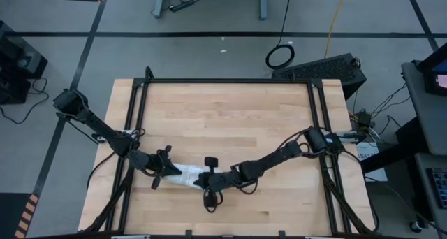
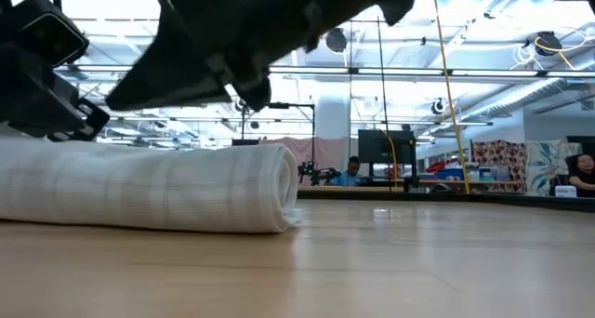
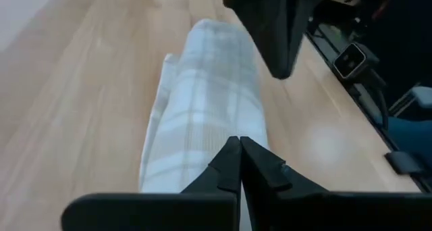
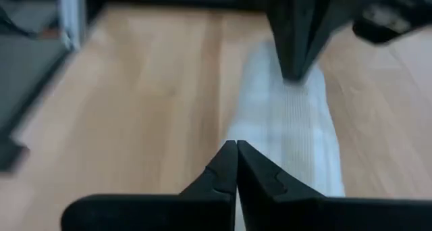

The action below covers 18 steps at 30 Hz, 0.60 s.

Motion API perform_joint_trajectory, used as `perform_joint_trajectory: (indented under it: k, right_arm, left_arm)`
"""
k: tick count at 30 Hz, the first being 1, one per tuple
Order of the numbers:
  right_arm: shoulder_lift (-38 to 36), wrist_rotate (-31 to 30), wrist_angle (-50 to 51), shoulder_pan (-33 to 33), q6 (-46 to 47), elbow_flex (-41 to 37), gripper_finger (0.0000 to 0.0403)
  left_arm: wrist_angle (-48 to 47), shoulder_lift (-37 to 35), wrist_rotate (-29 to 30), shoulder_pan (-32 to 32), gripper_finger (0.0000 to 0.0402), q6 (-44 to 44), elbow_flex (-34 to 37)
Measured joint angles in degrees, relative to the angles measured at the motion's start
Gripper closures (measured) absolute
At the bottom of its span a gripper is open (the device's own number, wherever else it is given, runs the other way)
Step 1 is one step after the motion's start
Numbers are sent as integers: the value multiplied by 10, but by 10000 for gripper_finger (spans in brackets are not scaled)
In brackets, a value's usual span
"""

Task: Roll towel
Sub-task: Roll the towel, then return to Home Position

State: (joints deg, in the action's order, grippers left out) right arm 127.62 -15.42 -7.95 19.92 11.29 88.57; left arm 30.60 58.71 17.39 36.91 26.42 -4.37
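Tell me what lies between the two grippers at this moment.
The rolled towel lies between them: in the high view the left gripper is at one end and the right gripper at the other. Both wrist views show shut fingers over the roll.

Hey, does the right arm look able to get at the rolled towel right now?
Probably yes. The right gripper, fingers shut, hangs right over one end of the rolled towel, with nothing between them; the left gripper, also shut, is at the other end.
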Motion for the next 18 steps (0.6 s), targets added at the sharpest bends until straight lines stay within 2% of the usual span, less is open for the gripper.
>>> perform_joint_trajectory:
  k: [6, 12, 15, 18]
  right_arm:
    - [29, -65, 17, 16, 1, 0, 403]
    - [44, -70, 1, 15, 28, 0, 403]
    - [6, -66, 41, 16, -2, -2, 403]
    - [-71, -69, 113, 16, -50, -1, 403]
  left_arm:
    - [-2, 1, -6, 0, 391, 0, 0]
    - [4, -3, -13, 0, 391, 2, -1]
    - [4, -14, -15, -8, 391, -11, -14]
    - [2, -32, -23, -27, 391, -69, -41]
